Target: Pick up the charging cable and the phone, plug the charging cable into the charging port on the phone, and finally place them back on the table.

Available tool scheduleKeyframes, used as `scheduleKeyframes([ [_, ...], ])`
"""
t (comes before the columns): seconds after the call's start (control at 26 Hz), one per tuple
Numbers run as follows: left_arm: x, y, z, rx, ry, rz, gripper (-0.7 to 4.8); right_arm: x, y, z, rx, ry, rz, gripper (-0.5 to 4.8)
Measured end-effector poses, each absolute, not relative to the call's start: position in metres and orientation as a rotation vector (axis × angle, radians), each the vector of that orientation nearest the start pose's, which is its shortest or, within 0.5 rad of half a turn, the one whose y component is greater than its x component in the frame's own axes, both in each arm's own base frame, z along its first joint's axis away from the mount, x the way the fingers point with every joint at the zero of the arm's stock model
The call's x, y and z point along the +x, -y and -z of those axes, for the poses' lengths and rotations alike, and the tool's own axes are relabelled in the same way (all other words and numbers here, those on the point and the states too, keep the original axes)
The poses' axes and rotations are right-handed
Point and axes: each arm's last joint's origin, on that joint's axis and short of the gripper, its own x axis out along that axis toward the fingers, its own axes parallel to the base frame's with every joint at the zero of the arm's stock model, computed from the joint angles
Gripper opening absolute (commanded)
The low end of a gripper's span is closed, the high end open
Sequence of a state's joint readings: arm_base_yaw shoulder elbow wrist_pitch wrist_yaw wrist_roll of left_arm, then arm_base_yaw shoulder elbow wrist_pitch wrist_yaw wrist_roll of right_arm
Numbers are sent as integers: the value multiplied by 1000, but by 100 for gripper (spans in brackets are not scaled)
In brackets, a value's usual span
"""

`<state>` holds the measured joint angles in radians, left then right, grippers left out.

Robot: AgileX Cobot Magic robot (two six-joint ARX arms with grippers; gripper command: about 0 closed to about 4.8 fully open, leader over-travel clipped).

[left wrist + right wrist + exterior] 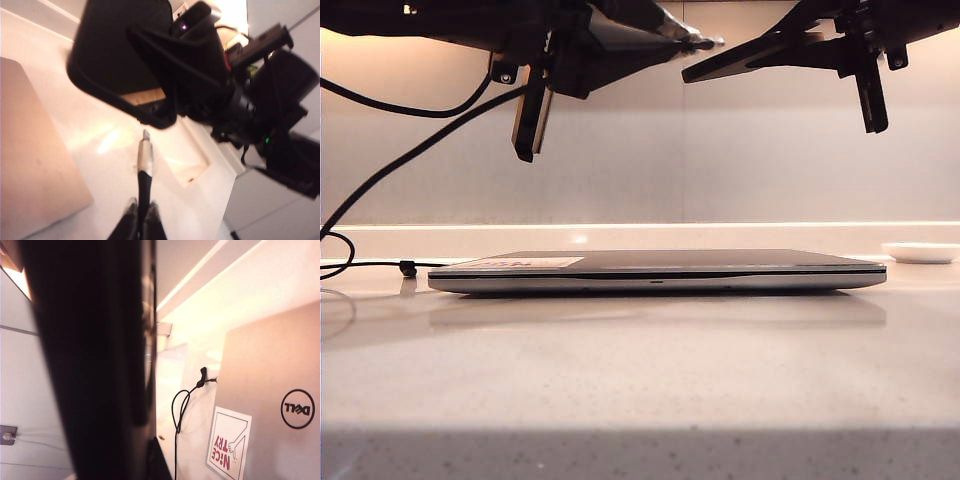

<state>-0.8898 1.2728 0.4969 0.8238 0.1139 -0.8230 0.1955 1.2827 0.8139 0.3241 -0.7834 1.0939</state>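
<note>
The charging cable [145, 165] is seen pinched just behind its silvery plug by the closed fingers of the left gripper [141, 212], the plug tip aimed at the lower edge of the phone [120, 55] and stopping just short of it. The phone, a black slab, is held aloft by the right gripper [705, 45], whose jaws are closed on it; in the right wrist view it [90, 360] fills the frame as a dark band. In the exterior view both arms are shown raised, the left gripper [532, 125] at about 11 o'clock with its fingers pointed sideways to the right, the right arm at 1 o'clock with the phone [760, 52] carried nearly level. The cable [410, 160] is seen trailing from the left gripper down to the table [640, 380] at 9 o'clock, where a small black band [408, 267] rests. A closed silver laptop [660, 272] with a pale sticker [228, 444] is laid flat beneath both arms. A shallow white dish [920, 252] is set at 3 o'clock; its contents cannot be made out.
</note>
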Motion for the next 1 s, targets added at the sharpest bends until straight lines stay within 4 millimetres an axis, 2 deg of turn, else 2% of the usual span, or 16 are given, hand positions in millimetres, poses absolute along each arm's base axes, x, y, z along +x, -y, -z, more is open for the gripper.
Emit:
scheduleKeyframes([
  [1.0,161,198,-234,-808,-350,958,-6,267,-77,-287,1135,-734,-805,-6],
])
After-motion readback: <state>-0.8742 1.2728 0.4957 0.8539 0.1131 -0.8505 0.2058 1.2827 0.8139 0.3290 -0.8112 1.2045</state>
